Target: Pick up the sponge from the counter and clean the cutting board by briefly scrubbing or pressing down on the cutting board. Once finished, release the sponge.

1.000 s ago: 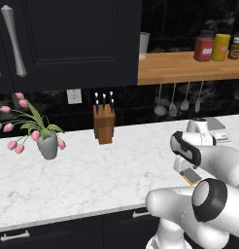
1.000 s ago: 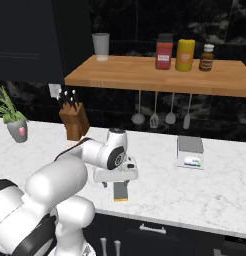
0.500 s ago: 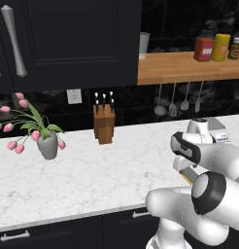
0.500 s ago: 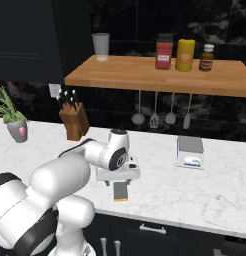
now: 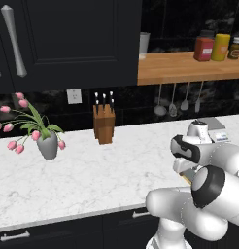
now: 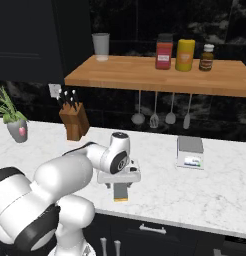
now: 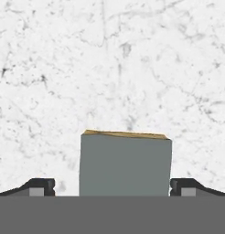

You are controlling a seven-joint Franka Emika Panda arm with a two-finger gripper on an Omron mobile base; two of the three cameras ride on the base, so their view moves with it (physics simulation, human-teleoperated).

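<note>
The sponge (image 7: 125, 163), grey on top with a yellow-tan edge, lies flat on the white marble counter (image 7: 109, 68). My gripper (image 7: 112, 187) hangs straight over it, open, with one dark fingertip (image 7: 41, 186) on each side and a gap between only the left tip and the sponge. In the right base view the hand (image 6: 119, 176) sits low over the sponge (image 6: 121, 193) near the counter's front edge. In the left base view a sliver of the sponge (image 5: 187, 177) shows under the wrist. The cutting board is out of view.
A knife block (image 6: 75, 120) stands at the back left, a tulip vase (image 5: 47, 144) farther left. A grey kitchen scale (image 6: 190, 152) sits to the right of the hand. Above hangs a wooden shelf (image 6: 145, 74) with jars, with utensils (image 6: 155, 119) under it.
The hand has sunk slightly toward the sponge and counter. The sponge has stayed in place.
</note>
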